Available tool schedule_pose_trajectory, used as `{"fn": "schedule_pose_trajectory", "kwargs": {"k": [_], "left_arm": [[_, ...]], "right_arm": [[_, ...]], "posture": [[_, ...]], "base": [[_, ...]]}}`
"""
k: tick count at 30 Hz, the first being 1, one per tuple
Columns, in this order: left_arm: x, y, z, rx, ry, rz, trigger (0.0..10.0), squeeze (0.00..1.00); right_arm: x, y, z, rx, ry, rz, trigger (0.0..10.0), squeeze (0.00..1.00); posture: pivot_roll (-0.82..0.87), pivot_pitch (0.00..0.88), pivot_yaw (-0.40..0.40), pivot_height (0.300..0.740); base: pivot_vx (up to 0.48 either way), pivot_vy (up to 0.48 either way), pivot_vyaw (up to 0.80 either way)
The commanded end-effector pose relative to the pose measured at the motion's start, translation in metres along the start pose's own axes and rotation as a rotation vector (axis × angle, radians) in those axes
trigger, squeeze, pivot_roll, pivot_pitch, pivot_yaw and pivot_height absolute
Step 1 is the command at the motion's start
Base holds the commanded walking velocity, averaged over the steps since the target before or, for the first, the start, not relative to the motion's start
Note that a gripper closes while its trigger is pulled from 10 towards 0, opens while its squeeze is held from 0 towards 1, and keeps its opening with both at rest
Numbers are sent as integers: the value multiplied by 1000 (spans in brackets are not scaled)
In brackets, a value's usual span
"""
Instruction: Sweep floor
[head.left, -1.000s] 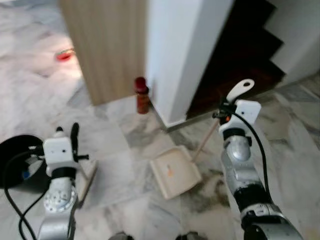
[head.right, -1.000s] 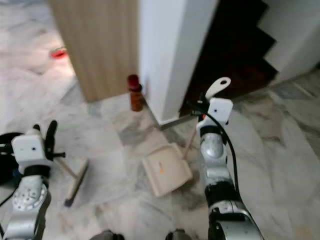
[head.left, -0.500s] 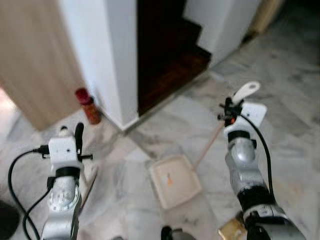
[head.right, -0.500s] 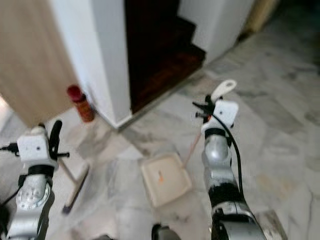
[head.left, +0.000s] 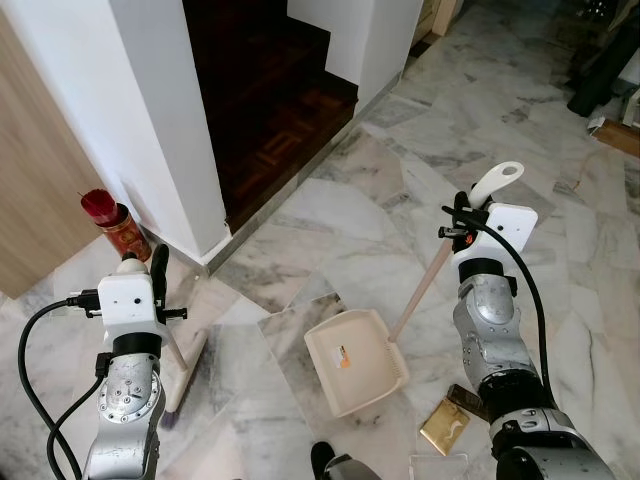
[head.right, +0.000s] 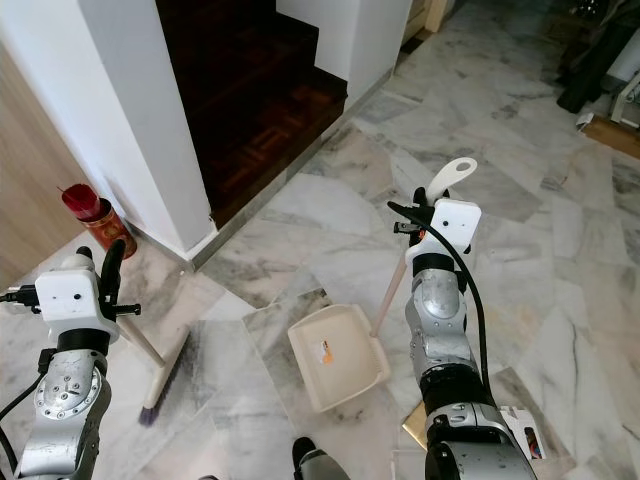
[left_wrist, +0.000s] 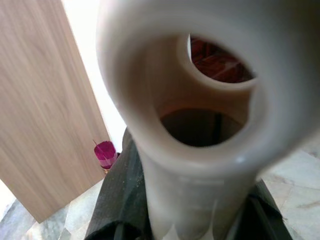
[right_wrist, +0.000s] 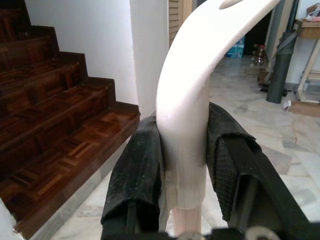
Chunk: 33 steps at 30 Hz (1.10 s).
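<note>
Right wrist view puts you closest to the work: the right gripper (right_wrist: 182, 165) has its fingers (right_wrist: 135, 165) clamped on the white loop end of the dustpan handle (right_wrist: 192, 90). Your left gripper (left_wrist: 192, 220) is likewise closed around the cream broom handle (left_wrist: 190, 125), pads on either side of the tube. Down on the marble floor (head.left: 330, 215), the dustpan (head.left: 352, 359) sits flat just ahead of your feet, mouth facing your left, and the broom head (head.left: 190, 372) rests near it on that side. A gold wrapper (head.left: 443, 426) lies just beside the pan, behind its closed back. To sweep well, keep the pan's lip pressed to the floor and draw the bristles toward its open mouth; reposition for the wrapper. Farther off stand a red canister (head.left: 110, 218) by the white wall and the dark wooden stairs (head.left: 265, 95).
</note>
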<state>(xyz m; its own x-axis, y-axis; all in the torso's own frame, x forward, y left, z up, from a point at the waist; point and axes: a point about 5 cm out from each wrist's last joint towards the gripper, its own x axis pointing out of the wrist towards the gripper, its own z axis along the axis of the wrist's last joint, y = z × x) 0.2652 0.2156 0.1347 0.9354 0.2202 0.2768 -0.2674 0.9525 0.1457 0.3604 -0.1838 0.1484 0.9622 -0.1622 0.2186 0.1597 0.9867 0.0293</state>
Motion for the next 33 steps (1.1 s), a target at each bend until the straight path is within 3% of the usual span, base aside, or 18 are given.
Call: {"fn": "schedule_pose_trajectory", "kwargs": {"k": [1, 5, 22, 28, 33], "left_arm": [[0, 1, 5, 17, -36, 1, 10000, 0], [0, 1, 5, 13, -35, 3, 10000, 0], [0, 1, 5, 11, -41, -14, 10000, 0], [-1, 1, 5, 10, -42, -17, 10000, 0], [0, 0, 6, 12, -44, -20, 10000, 0]], "right_arm": [[4, -1, 9, 2, -40, -8, 10000, 0], [4, -1, 9, 0, -38, -8, 10000, 0], [4, -3, 9, -2, -43, -13, 10000, 0], [8, -3, 19, 5, -78, -17, 10000, 0], [9, -2, 22, 13, -88, -18, 10000, 0]], "posture": [[17, 197, -36, 740], [17, 198, -36, 740], [18, 163, -30, 740], [17, 156, -27, 740], [19, 157, -26, 740]], "base": [[0, -424, -800], [0, -325, -800], [0, 0, -800], [0, 0, -800], [0, 0, 0]]}}
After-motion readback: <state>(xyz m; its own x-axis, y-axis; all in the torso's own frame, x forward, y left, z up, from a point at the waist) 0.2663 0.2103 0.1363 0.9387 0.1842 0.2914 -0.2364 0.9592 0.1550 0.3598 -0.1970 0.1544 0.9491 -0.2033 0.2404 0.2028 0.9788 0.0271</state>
